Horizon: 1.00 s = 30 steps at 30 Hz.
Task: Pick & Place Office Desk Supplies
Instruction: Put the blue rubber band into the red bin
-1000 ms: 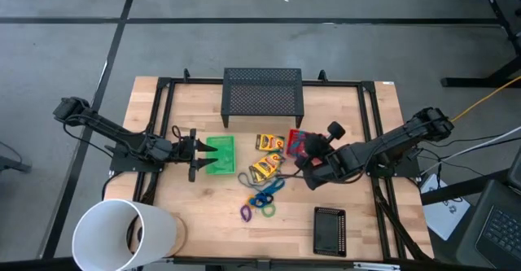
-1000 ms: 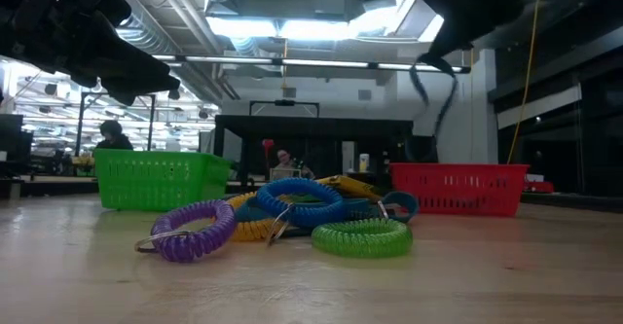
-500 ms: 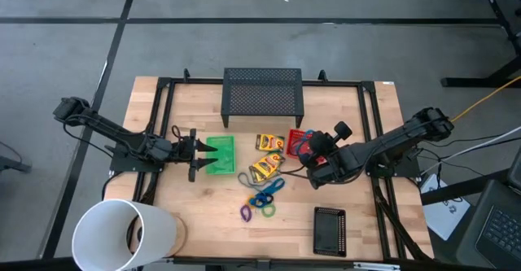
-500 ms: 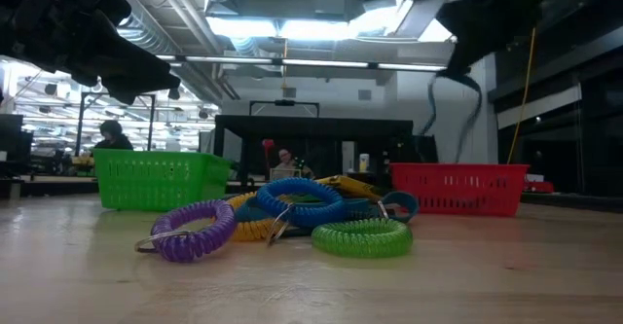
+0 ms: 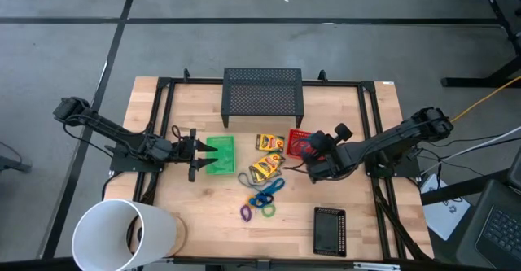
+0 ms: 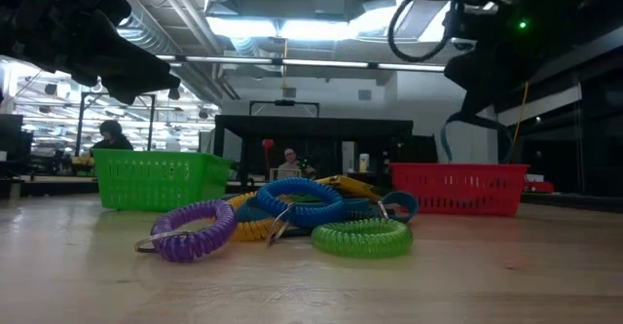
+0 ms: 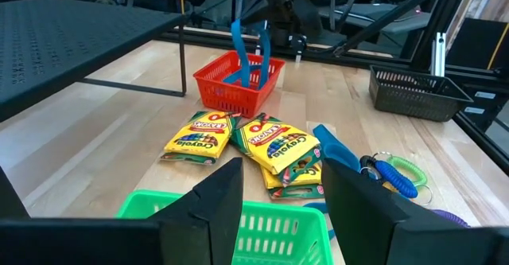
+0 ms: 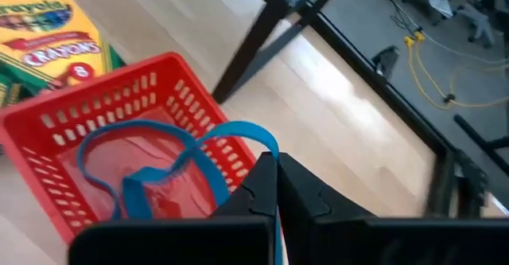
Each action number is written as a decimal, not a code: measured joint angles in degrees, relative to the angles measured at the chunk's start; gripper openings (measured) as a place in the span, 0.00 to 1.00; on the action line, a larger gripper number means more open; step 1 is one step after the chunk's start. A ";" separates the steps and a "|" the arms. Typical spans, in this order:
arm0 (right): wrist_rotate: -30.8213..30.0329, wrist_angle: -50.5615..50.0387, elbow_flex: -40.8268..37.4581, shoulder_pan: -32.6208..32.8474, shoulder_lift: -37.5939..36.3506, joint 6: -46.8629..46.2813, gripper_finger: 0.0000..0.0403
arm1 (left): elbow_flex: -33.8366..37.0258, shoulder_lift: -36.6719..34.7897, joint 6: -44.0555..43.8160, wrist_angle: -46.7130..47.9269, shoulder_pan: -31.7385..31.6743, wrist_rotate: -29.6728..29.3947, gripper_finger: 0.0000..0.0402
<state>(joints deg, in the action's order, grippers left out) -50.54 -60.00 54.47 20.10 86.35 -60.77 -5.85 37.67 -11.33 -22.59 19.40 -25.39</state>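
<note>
My right gripper (image 8: 274, 187) held its jaws pinched on the blue cord bundle (image 8: 171, 169), dangling it into the red tray (image 5: 295, 142) at three o'clock on the tabletop (image 5: 358, 222), likely for release inside. My left gripper (image 5: 194, 153) waited, jaws spread, at the green tray's (image 5: 220, 155) nine-o'clock edge. Crayon boxes (image 5: 269, 155) and rubber-band rings (image 5: 262, 203) lay centrally, with open room toward six o'clock.

Blue cord (image 8: 171, 165) hung looped from the shut right tool (image 8: 274, 187) into the red tray (image 8: 48, 130), crayon boxes (image 5: 269, 155) mid-desk, coil rings (image 6: 282, 222) clustered nearer the front
</note>
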 joint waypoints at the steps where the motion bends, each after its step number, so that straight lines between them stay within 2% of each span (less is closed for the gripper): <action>1: 0.03 1.33 -0.39 -0.17 0.00 0.97 0.01 | 0.00 0.01 0.00 0.00 0.00 0.00 0.42; 12: -2.67 4.91 -2.62 -1.97 0.00 0.87 0.21 | 0.00 0.00 0.45 -4.31 0.00 2.51 0.42; 15: -2.23 8.89 -2.62 -1.99 0.00 3.88 0.26 | 0.00 0.22 0.81 -4.62 0.00 2.52 0.42; 21: -1.67 20.78 -2.62 -2.35 0.00 13.57 0.27 | 0.00 0.24 0.63 -4.68 0.00 2.54 0.42; 30: -1.23 22.32 -2.62 -3.83 0.02 14.94 0.30 | 0.00 0.24 0.57 -4.67 0.00 3.02 0.42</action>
<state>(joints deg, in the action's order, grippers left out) -51.76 -37.68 51.86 16.27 86.37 -45.82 -5.85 37.91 -10.76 -27.26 19.40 -22.37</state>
